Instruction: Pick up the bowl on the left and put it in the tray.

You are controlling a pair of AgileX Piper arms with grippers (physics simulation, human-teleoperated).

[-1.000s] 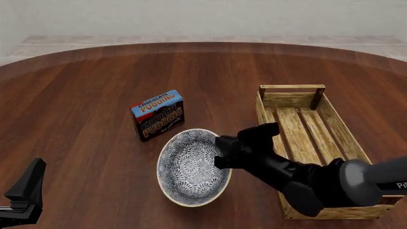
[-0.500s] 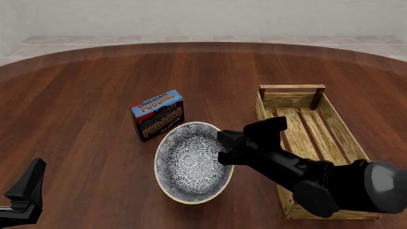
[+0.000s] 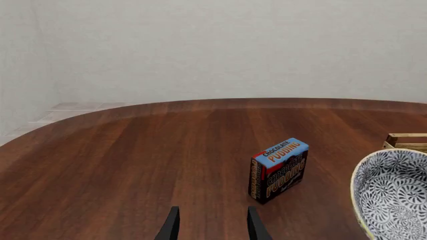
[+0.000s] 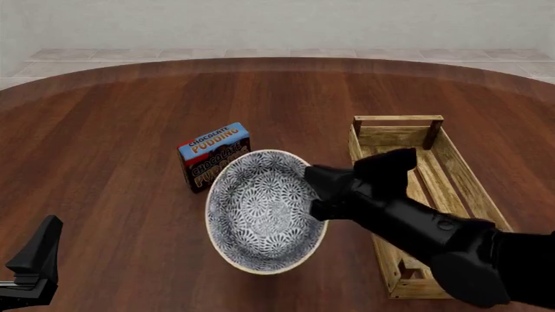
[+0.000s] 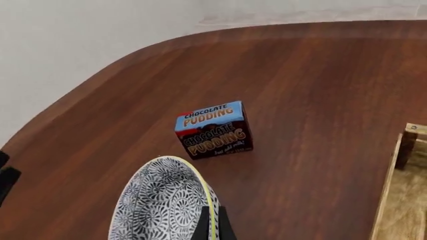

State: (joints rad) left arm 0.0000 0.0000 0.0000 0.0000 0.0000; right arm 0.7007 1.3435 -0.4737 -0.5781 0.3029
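The blue-patterned bowl (image 4: 260, 211) hangs tilted above the table, between the pudding box and the tray. My right gripper (image 4: 316, 194) is shut on its right rim. In the right wrist view the fingers (image 5: 212, 225) pinch the bowl's (image 5: 157, 207) pale edge. The light-wood slatted tray (image 4: 397, 119) lies to the right, partly hidden by my right arm; one of its corners shows in the right wrist view (image 5: 405, 145). My left gripper (image 4: 35, 257) rests at the near left, open and empty, far from the bowl (image 3: 393, 192). Its fingers (image 3: 172, 226) stand apart.
A chocolate pudding box (image 4: 210, 144) stands just behind the bowl, partly covered by it in the front view, and also shows as the box (image 3: 279, 169) and the box (image 5: 213, 129). The round wooden table (image 4: 130, 117) curves away at the far side.
My right gripper has lifted the bowl off the table and carried it up and slightly right, tilting it more. The left arm has not moved.
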